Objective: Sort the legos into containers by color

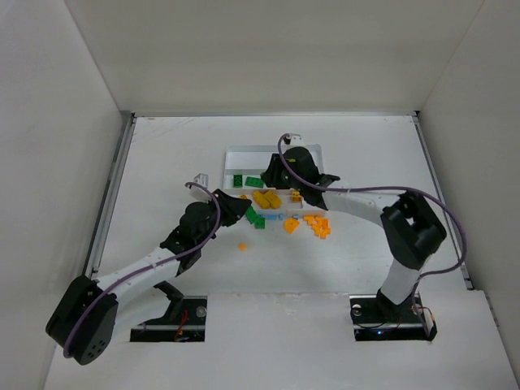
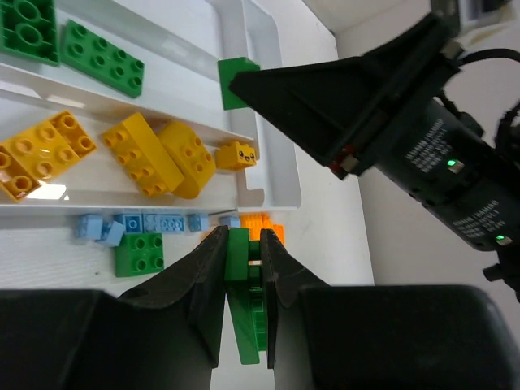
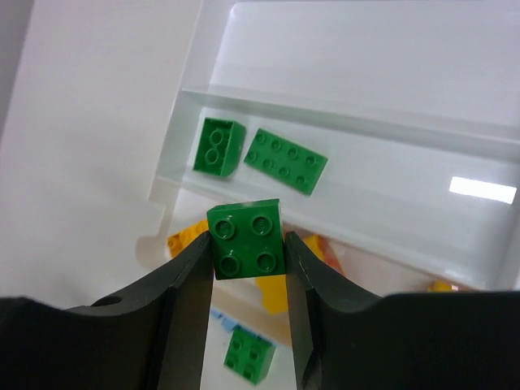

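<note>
Jaws of the right gripper (image 3: 246, 253) pinch a small green four-stud plastic brick (image 3: 244, 234). It hangs above the shallow white rectangular plastic tray (image 3: 268, 49), just at 6 o'clock of the green section. Jaws of the left gripper (image 2: 242, 253) are nipped tight on a second green plastic brick (image 2: 246, 333). That one is held well above the tabletop (image 1: 162, 162) at 6 o'clock of the tray, outside its rim.

Done, judging by layout:
- Two green bricks (image 3: 286, 160) lie in one long section.
- A pile of yellow bricks (image 2: 154, 154) sits in the next section.
- The far section shows no bricks in the right wrist view.

Left to do:
- Neither held green brick is dropped yet.
- A loose green brick (image 2: 140, 253) sits on the tabletop.
- A row of light blue bricks (image 2: 138, 223) lies just beside the tray's near rim. It looks outside, but I can't be sure.
- Orange bricks (image 1: 317, 225) cluster on the tabletop at 5 o'clock of the tray.
- One stray orange brick (image 1: 242, 245) lies at 7 o'clock.

No orange or blue looks sorted. My estimate is roughly halfway: yellow looks finished, green is close, orange and blue are untouched.
</note>
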`<state>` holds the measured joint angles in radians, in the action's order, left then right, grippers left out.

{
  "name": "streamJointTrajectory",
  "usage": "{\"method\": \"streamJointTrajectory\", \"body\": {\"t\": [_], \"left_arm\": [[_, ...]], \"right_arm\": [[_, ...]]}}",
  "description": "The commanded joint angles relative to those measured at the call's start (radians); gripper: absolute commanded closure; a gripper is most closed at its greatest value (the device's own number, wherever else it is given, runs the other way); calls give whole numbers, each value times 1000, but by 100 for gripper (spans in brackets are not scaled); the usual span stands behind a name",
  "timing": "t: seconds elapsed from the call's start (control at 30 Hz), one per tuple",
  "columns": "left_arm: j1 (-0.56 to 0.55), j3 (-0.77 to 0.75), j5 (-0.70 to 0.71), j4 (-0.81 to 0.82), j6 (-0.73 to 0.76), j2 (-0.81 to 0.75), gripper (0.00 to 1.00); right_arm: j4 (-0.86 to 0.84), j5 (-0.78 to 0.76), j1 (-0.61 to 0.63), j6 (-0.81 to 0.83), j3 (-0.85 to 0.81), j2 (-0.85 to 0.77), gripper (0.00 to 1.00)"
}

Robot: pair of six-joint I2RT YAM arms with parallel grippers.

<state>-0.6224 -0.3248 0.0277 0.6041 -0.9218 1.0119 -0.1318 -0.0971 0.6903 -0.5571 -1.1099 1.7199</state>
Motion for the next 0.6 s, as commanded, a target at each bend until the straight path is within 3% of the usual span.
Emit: {"method": "streamJointTrajectory", "body": {"t": [0.0, 0.1, 0.33, 0.47, 0.57], "left_arm": [[42, 13, -3, -3, 20, -44, 88], [75, 1, -5, -7, 23, -44, 87], [100, -43, 9, 8, 32, 22, 87], [100, -75, 27, 17, 43, 57, 87], [97, -115, 54, 19, 57, 96, 87]], "right_arm": [[93, -46, -1, 54, -122, 104, 68], [133, -49, -1, 56, -194, 167, 64], [121, -46, 4, 45, -251, 198, 40], [80, -43, -4, 52, -187, 123, 31], [51, -50, -16, 54, -96, 28, 32]]}}
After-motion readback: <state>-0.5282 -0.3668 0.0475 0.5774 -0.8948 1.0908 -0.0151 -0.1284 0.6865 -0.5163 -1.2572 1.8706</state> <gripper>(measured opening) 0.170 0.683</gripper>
